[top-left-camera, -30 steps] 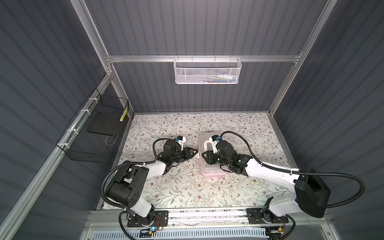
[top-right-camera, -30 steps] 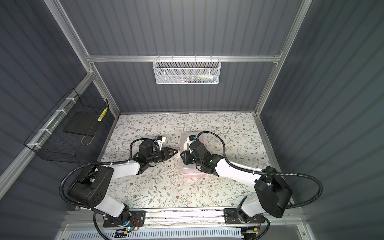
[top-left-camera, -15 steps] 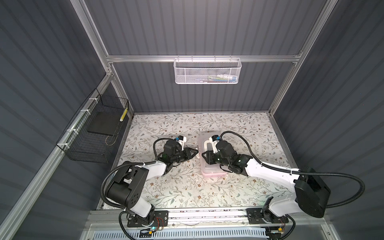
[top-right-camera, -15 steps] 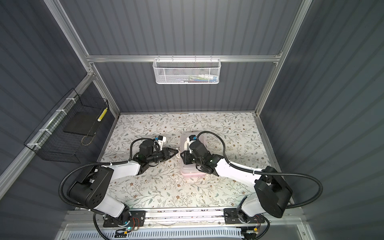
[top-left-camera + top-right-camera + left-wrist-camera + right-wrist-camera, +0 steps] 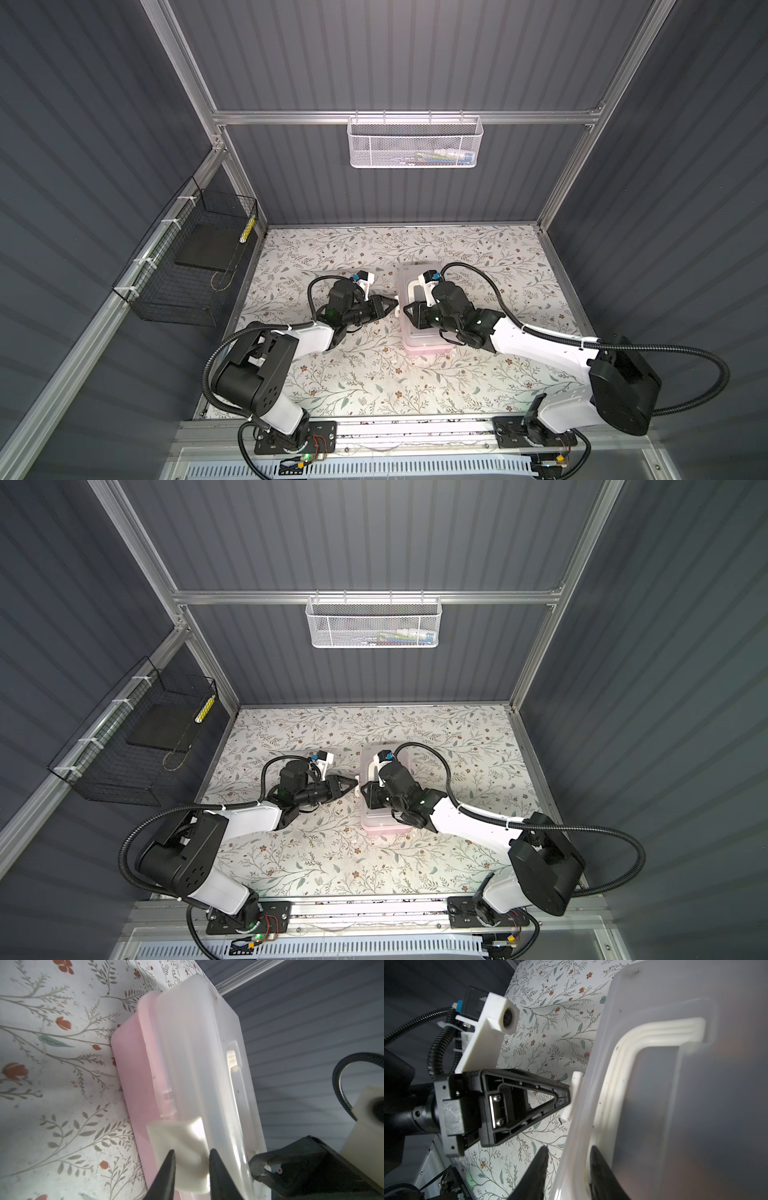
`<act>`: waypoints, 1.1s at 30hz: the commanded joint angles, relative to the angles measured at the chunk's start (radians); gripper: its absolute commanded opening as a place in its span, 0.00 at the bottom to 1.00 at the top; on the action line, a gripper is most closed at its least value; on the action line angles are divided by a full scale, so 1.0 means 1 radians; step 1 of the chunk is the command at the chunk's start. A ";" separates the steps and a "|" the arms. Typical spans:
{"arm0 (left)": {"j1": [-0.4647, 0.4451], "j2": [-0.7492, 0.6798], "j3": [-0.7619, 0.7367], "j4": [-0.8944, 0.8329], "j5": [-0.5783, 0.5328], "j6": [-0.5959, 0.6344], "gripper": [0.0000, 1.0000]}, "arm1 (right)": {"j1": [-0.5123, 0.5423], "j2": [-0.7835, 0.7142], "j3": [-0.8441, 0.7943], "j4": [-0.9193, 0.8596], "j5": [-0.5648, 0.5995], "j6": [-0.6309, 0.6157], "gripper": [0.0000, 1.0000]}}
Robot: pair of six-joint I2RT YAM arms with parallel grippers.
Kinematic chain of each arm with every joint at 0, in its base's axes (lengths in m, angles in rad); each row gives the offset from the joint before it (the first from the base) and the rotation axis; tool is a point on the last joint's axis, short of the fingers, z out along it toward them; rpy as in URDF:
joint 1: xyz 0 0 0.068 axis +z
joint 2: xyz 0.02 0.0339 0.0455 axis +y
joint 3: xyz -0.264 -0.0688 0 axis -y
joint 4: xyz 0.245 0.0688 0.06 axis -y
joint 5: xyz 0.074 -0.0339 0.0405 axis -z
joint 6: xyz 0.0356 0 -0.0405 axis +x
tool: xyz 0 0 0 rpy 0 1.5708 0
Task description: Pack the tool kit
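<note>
closing since a second ago, left gripper (image 5: 192,1152) now presses against the white plastic latch (image 5: 180,1134) of the small rectangular pink plastic box (image 5: 426,347), lying centrally on the floral tabletop (image 5: 365,374); right gripper (image 5: 568,1148) clamps its frosted translucent lid (image 5: 654,1001) edge.

A white mesh basket (image 5: 415,143) hangs on the back rail, holding what may be small coloured items. A black wire basket (image 5: 187,266) on the side wall holds a dark slab (image 5: 208,249). Floral tabletop (image 5: 374,374) below.
</note>
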 commanded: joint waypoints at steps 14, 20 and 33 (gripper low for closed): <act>-0.040 0.058 0.033 0.001 -0.001 0.009 0.30 | -0.003 0.047 -0.040 -0.126 0.014 0.015 0.36; -0.048 0.077 0.034 0.015 -0.005 0.006 0.29 | -0.003 0.055 -0.036 -0.125 0.010 0.014 0.36; -0.075 0.112 0.023 0.062 -0.011 -0.012 0.27 | -0.003 0.063 -0.034 -0.118 -0.005 0.026 0.36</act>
